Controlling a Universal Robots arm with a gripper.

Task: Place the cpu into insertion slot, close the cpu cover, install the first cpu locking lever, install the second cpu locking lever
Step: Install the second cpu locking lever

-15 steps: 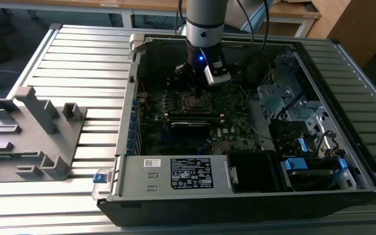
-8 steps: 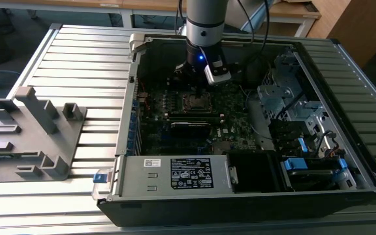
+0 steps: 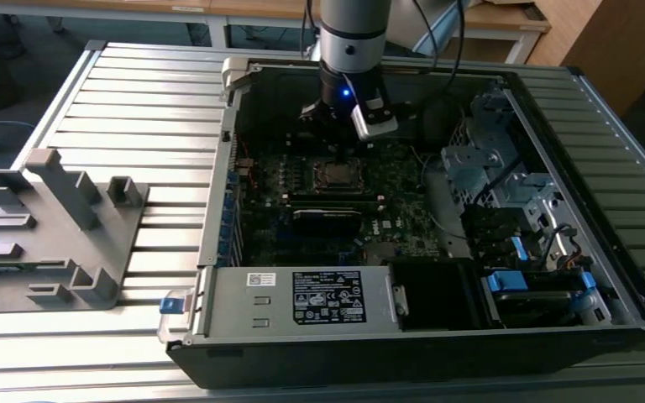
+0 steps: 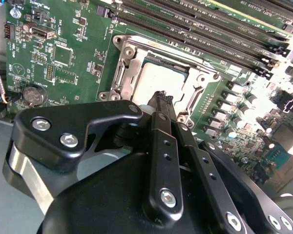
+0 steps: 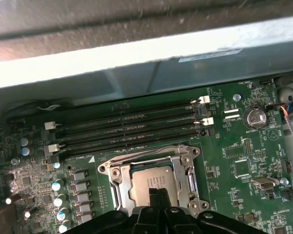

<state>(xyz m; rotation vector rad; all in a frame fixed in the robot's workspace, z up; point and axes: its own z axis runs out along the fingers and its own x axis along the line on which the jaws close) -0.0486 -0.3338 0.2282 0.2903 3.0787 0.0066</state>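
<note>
The black two-fingered hand [image 4: 162, 100] hangs right over the square dark insertion slot with its thin metal rim [image 5: 154, 183], fingertips drawn narrow, almost together, gripping nothing. The flat silver-grey cpu [image 5: 151, 180] already sits inside that slot, and the thin square metal cpu cover [image 5: 183, 155] lies down around it, framing the chip in both wrist views. In the exterior view the slot [image 3: 338, 173] lies mid-board inside the open black computer case [image 3: 412, 336], which rests on the ribbed grey table [image 3: 132, 101]. The risk as I judge it: the fingertips hover just above the bare chip, so a push landing off the frame could scrape it or stress the socket beneath.
</note>
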